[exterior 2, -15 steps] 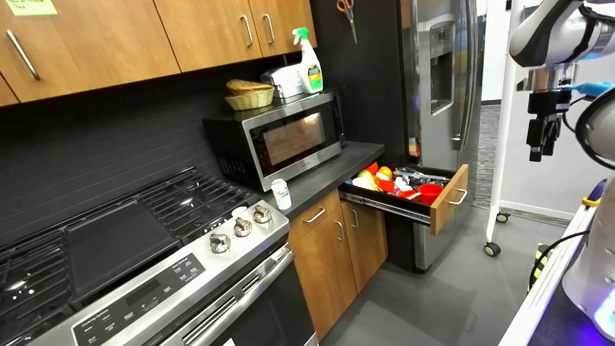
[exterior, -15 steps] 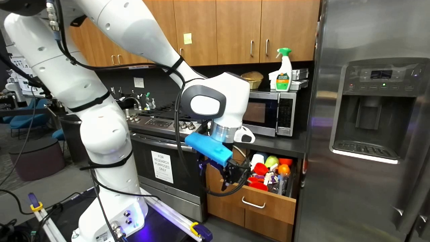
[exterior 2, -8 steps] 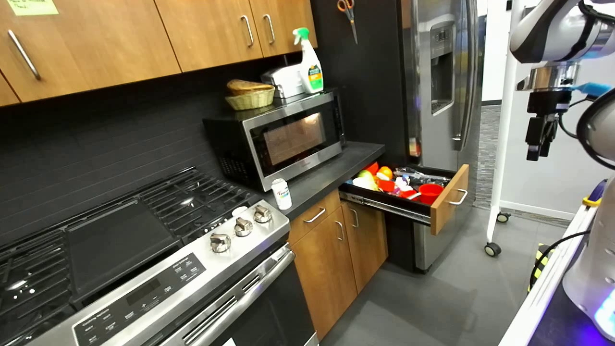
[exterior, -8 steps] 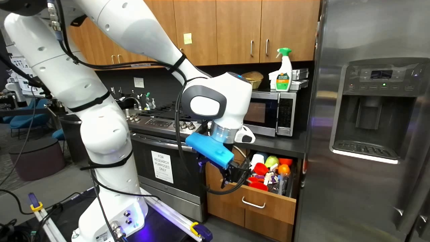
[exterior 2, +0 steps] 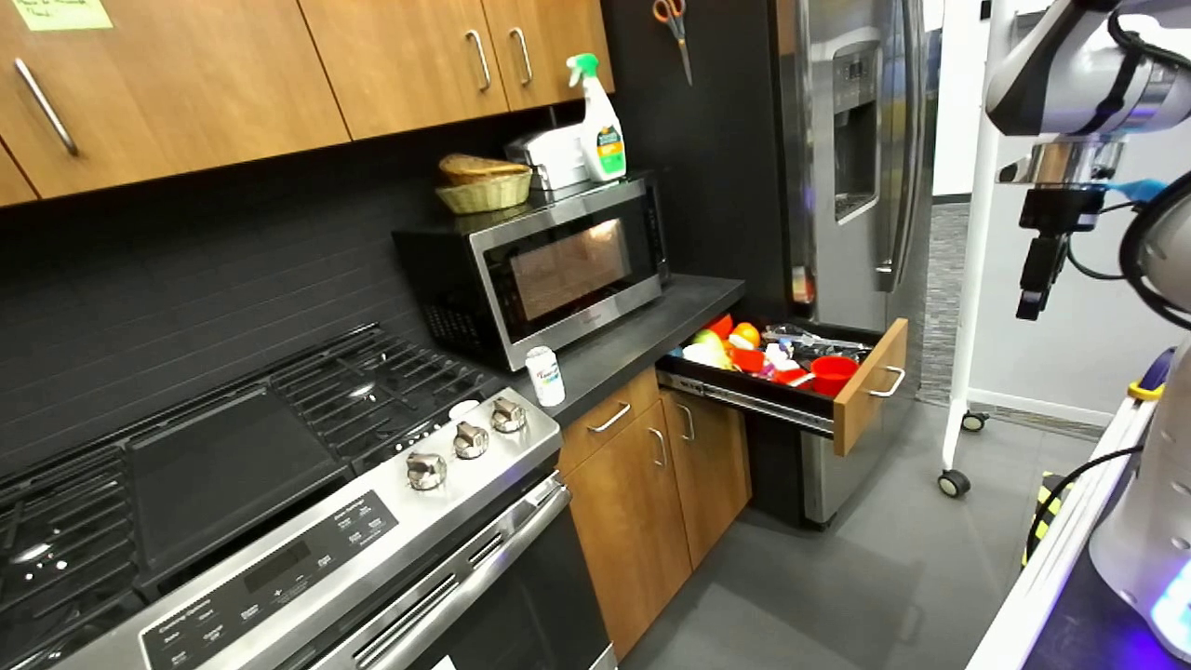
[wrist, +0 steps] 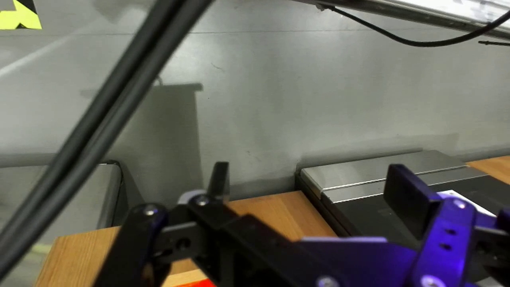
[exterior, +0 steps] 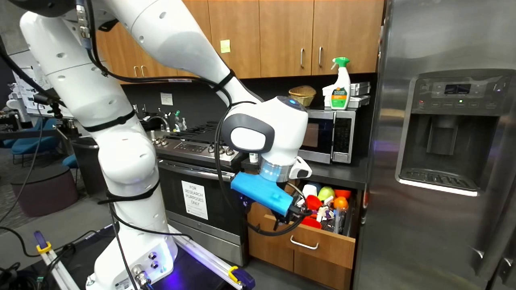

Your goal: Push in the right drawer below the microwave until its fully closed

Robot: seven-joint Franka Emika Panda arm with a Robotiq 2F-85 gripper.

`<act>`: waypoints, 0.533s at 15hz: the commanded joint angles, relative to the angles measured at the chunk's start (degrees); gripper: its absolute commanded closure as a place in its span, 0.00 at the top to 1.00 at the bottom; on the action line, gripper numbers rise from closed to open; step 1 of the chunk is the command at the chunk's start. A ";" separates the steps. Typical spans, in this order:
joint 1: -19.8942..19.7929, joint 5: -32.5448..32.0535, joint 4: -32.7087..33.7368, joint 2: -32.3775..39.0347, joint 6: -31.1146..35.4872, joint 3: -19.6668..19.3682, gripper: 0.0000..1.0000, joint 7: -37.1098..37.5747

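Observation:
The right drawer (exterior 2: 856, 411) stands pulled far out, its honey-brown front and metal handle facing the robot; the same drawer (exterior: 335, 250) shows beyond the arm. Above it, on the dark counter, sits the silver microwave (exterior 2: 569, 272), partly covered by the arm in an exterior view (exterior: 342, 137). My gripper (exterior 2: 1030, 303) hangs in front of the drawer front, higher up and apart from it, tilted slightly. In the wrist view my gripper (wrist: 310, 175) is open, its two fingers wide apart with nothing between them. Brown wood and a bit of red appear below them.
Red cups (exterior 2: 834, 374), an orange and plastic pieces lie inside the drawer. The fridge (exterior 2: 851, 233) borders it on one side; the oven (exterior: 201, 193) stands on the other. A white can (exterior 2: 544, 376) is on the counter. A black cable (wrist: 99, 119) crosses the wrist view.
The arm has shifted rightward and a little lower in an exterior view, and the gripper has turned and tilted. The drawer has not moved.

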 commanded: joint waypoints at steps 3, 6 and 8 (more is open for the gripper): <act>2.82 9.00 1.82 7.36 3.09 -2.48 1.00 -9.25; 3.11 13.96 2.77 10.69 3.99 -2.08 1.00 -12.79; 2.79 16.97 3.59 13.11 4.47 -1.53 1.00 -14.56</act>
